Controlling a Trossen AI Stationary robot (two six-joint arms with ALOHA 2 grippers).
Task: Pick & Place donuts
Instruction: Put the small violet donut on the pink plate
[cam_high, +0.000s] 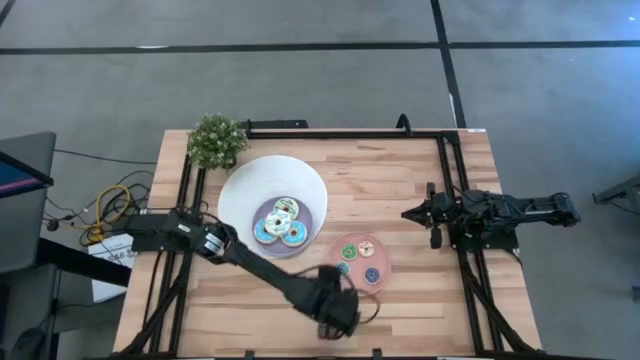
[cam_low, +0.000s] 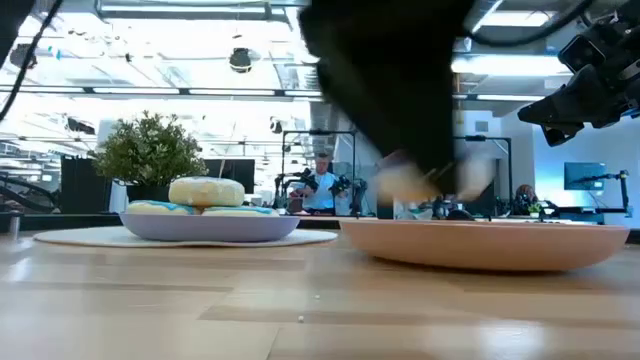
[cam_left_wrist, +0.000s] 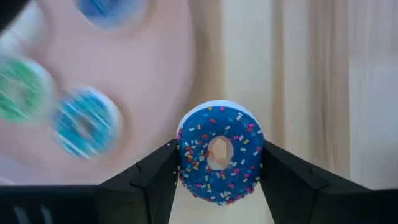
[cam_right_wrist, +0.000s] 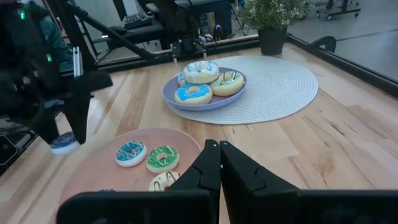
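Just beside the pink plate (cam_left_wrist: 124, 93), the left gripper (cam_left_wrist: 217, 177) clasped a dark-blue donut (cam_left_wrist: 219, 152) across its rim; it appeared light, rigid and secure. The right gripper (cam_right_wrist: 220, 163) was clenched, idle.

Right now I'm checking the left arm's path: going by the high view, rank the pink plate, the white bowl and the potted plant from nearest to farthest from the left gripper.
The left gripper holds a dark blue donut.
1. Pink plate, just beside it toward the right arm.
2. White bowl, farther back, mid-table.
3. Potted plant, at the far left corner.
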